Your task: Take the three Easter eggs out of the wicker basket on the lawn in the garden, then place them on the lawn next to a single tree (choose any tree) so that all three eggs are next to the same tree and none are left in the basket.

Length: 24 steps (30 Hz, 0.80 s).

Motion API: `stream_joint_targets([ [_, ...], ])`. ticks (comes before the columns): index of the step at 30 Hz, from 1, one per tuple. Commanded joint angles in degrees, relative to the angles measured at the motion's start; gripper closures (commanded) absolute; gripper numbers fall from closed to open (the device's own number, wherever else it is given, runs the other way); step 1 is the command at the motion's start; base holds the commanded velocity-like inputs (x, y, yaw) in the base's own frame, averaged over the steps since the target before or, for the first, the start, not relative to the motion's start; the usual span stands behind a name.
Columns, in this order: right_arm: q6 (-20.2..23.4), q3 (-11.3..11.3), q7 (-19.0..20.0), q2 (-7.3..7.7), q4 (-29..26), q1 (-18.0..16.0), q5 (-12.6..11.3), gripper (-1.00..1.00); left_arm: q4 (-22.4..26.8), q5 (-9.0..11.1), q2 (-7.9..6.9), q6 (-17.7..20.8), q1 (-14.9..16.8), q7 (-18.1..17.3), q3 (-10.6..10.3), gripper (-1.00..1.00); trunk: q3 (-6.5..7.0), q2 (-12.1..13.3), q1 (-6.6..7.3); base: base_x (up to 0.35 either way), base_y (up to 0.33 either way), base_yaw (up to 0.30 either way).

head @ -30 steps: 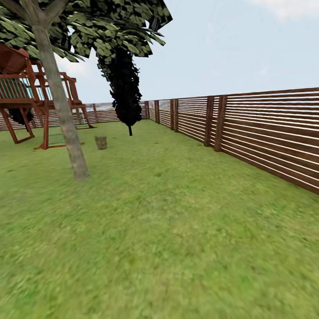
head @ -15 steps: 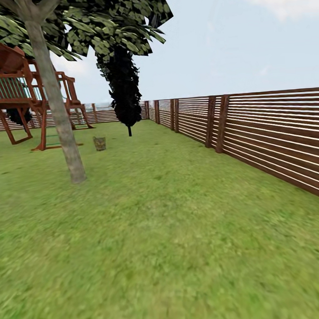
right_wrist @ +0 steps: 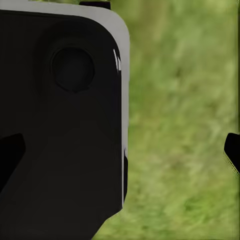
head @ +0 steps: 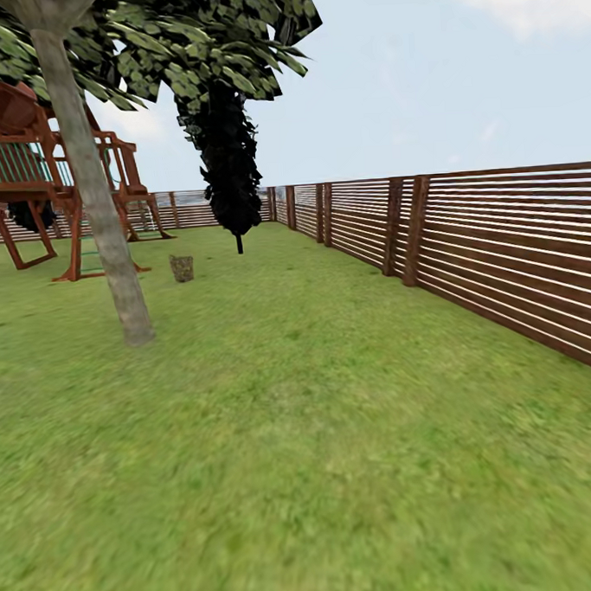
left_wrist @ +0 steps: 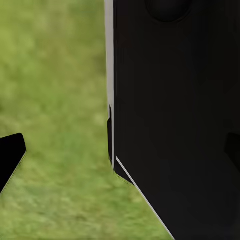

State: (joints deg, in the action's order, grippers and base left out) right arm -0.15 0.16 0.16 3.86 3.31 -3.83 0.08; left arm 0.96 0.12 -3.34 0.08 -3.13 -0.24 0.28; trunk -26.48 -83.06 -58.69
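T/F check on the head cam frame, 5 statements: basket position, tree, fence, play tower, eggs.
1. The wicker basket stands on the lawn beyond the tree. True.
2. The fence runs along the left side of the view. False: it runs along the right side and across the back.
3. The basket touches the tree's trunk. False: grass shows between them.
4. A wooden play tower stands behind the tree, at the view's left. True.
5. Three eggs lie on the grass by the trunk. False: no eggs lie there, and the basket is too far off to show its contents.
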Motion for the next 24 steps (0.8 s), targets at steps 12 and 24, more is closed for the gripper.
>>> stream_joint_targets([
  [12,-0.02,0.02,-0.01,0.0,0.12,-0.07,0.03,-1.0,0.1,-0.02,0.0,0.01,-0.03,-0.02,0.01,-1.0,-0.04,-0.02,-0.04,0.337,0.0,0.0],
  [24,0.05,0.02,-0.05,0.0,0.12,-0.03,0.04,-1.0,0.1,-0.02,0.0,0.01,-0.03,-0.02,0.03,-1.0,-0.04,-0.02,-0.04,0.337,0.0,0.0],
])
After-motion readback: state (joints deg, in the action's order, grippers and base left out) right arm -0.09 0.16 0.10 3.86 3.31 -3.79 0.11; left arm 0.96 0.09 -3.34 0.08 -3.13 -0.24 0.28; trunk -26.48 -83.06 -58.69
